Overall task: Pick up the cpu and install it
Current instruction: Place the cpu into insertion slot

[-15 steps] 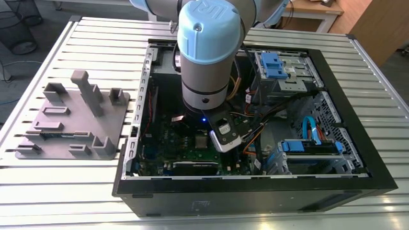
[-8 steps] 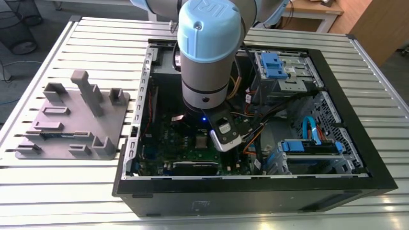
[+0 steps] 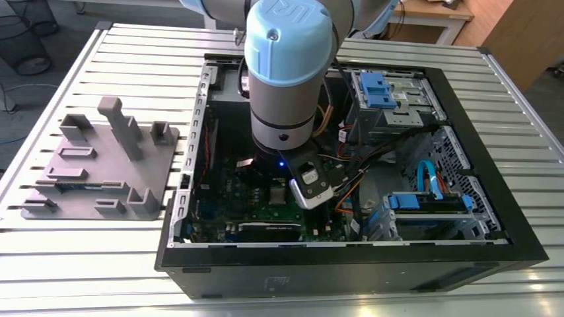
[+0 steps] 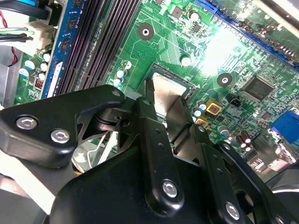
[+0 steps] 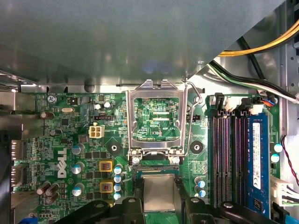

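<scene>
Silvery metal, flat and square: that is the cpu [image 4: 164, 93], and your gripper [image 4: 166, 97] holds it, its black fingers [image 4: 149, 112] closed against two opposite edges. In both wrist views the chip sits level at the dark socket opening [image 5: 156, 170] of the green motherboard [image 5: 60, 140]; you cannot tell whether it is fully seated.

White lettering and small part labels are printed across the board, and a white sticker runs along a blue memory stick [image 5: 259, 158].

Beyond the chip, the socket's bright steel load frame [image 5: 156, 116] stands hinged open, with its wire lever [image 5: 189, 116] alongside. Black memory slots [image 5: 229, 154] run parallel just beside the socket. Small round capacitors [image 5: 117, 179] crowd close to the fingers on the other side. Dull gray sheet metal [image 5: 117, 42] walls off the space past the frame, and yellow and black cables [image 5: 261, 46] hang near.

In the exterior view the pale blue and gray arm [image 3: 282, 79] reaches straight down into the open black computer case [image 3: 493, 244], which lies on a ribbed aluminium table [image 3: 88, 277]. At nine o'clock from the case, the exterior view's left, a gray plastic fixture [image 3: 97, 165] of blocks and posts stands close by. Blue drive brackets [image 3: 374, 89] sit at about three o'clock from the arm.
</scene>
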`<state>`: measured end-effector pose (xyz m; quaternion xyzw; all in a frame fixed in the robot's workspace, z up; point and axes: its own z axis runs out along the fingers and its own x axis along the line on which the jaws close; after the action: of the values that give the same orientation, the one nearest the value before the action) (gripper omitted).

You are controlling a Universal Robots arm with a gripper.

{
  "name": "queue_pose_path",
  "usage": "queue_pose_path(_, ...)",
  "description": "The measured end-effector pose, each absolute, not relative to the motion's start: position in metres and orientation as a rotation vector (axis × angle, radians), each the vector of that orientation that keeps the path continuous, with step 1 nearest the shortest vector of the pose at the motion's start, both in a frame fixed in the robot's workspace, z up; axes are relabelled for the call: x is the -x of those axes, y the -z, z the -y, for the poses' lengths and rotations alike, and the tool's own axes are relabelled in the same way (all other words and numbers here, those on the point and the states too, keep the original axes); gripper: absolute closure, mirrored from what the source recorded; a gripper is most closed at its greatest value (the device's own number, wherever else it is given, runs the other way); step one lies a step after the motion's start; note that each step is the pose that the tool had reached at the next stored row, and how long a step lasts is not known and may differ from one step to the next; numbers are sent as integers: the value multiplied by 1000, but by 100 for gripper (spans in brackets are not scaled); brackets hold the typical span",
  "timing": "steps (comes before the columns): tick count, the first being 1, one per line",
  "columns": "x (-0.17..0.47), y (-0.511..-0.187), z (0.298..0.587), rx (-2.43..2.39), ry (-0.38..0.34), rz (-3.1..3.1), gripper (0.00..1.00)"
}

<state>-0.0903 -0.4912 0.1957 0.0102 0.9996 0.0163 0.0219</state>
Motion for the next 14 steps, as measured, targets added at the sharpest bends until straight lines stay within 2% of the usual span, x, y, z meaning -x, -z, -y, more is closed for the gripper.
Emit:
queue_pose_path(3,90,-196,491,-32,-51,-3097,61)
queue_pose_path(4,90,-196,491,-32,-51,-3097,55)
queue_pose_path(14,91,-191,491,-32,-50,-3097,55)
